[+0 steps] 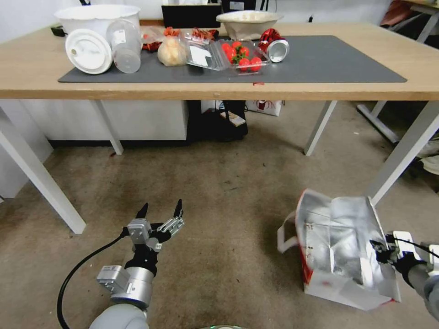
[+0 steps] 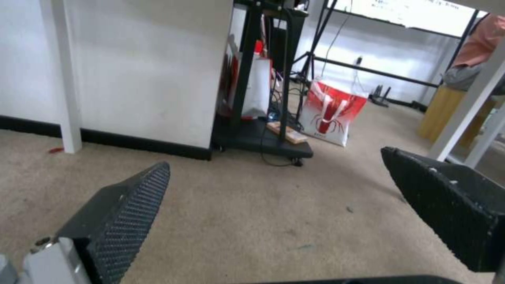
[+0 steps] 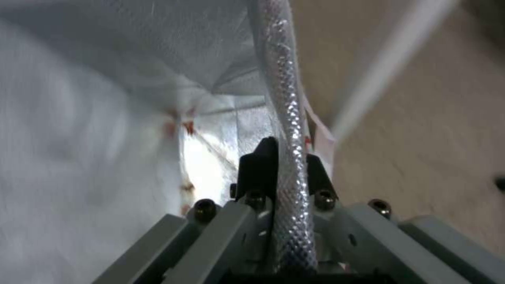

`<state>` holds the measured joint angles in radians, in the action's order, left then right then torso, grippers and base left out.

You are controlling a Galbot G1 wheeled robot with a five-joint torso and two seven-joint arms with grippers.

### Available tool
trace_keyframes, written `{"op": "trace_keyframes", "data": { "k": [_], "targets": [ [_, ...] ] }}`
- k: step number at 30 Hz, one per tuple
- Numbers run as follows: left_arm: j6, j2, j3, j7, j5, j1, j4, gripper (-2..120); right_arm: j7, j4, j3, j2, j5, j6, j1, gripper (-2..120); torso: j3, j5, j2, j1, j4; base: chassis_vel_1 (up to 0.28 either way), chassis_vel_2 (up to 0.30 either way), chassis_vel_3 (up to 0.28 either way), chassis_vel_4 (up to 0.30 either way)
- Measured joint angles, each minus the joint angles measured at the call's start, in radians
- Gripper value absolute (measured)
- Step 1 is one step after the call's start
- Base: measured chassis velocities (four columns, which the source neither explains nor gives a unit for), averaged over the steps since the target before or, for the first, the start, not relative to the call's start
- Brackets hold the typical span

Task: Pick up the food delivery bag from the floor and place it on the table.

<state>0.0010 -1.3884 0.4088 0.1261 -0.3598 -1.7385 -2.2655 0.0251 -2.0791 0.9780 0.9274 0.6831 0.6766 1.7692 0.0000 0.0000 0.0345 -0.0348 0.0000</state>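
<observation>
The food delivery bag (image 1: pixel 340 244) stands open on the floor (image 1: pixel 219 214) at the lower right, silver foil lining showing, red at its sides, a white handle hanging off its left. My right gripper (image 1: pixel 378 251) is shut on the bag's right rim; in the right wrist view the foil rim (image 3: pixel 287 138) runs between the closed black fingers (image 3: pixel 260 165). My left gripper (image 1: pixel 160 212) hangs open over bare carpet at the lower left, well apart from the bag. The table (image 1: pixel 320 89) with its dark grey mat (image 1: pixel 329 61) stretches across the top.
On the mat lie white tubs (image 1: pixel 96 36), a clear box of cherry tomatoes (image 1: pixel 242 57), a bowl (image 1: pixel 249 23) and a tipped can (image 1: pixel 276 48). White table legs (image 1: pixel 41 178) (image 1: pixel 402 151) flank the floor space. A black stand (image 2: pixel 263 90) and a red-white bag (image 2: pixel 331 112) sit behind the table.
</observation>
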Motion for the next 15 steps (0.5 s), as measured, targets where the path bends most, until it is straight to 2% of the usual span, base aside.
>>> {"op": "trace_keyframes", "data": {
  "k": [2,3,6,7,10,11,14,15],
  "targets": [
    [0.0,0.0,0.003,0.006,-0.002,0.0,-0.001,100,-0.094,-0.069,0.012,-0.096,0.014,-0.046,0.035,0,0.0,0.0001,0.0,0.0,-0.0002,0.0,0.0,0.0,0.0],
    [0.0,0.0,0.003,0.006,-0.002,0.0,-0.001,100,-0.094,-0.069,0.012,-0.096,0.014,-0.046,0.035,0,0.0,0.0001,0.0,0.0,-0.0002,0.0,0.0,0.0,0.0],
    [-0.002,-0.004,0.004,0.012,-0.003,-0.003,-0.004,100,-0.233,-0.092,0.022,-0.217,0.02,-0.125,0.047,0,0.0,0.0001,0.0,0.0,0.0001,0.0,0.0,0.0,0.0],
    [-0.002,-0.004,0.004,0.012,-0.003,-0.003,-0.004,100,-0.233,-0.092,0.022,-0.217,0.02,-0.125,0.047,0,0.0,0.0001,0.0,0.0,0.0001,0.0,0.0,0.0,0.0],
    [-0.002,-0.007,0.007,0.017,-0.003,-0.006,-0.005,100,-0.322,-0.061,0.022,-0.347,0.024,-0.176,0.036,0,0.0,0.0002,0.0,0.0,-0.0001,0.0,0.0,0.0,0.0],
    [-0.002,-0.007,0.007,0.017,-0.003,-0.006,-0.005,100,-0.322,-0.061,0.022,-0.347,0.024,-0.176,0.036,0,0.0,0.0002,0.0,0.0,-0.0001,0.0,0.0,0.0,0.0],
    [-0.003,-0.016,0.013,0.025,-0.002,-0.009,-0.005,100,-0.602,0.037,0.003,-0.507,0.063,-0.383,0.002,0,0.0,0.0004,0.0,0.0,0.0002,0.0,0.0,0.0,0.0],
    [-0.003,-0.016,0.013,0.025,-0.002,-0.009,-0.005,100,-0.602,0.037,0.003,-0.507,0.063,-0.383,0.002,0,0.0,0.0004,0.0,0.0,0.0002,0.0,0.0,0.0,0.0]
  ]
}}
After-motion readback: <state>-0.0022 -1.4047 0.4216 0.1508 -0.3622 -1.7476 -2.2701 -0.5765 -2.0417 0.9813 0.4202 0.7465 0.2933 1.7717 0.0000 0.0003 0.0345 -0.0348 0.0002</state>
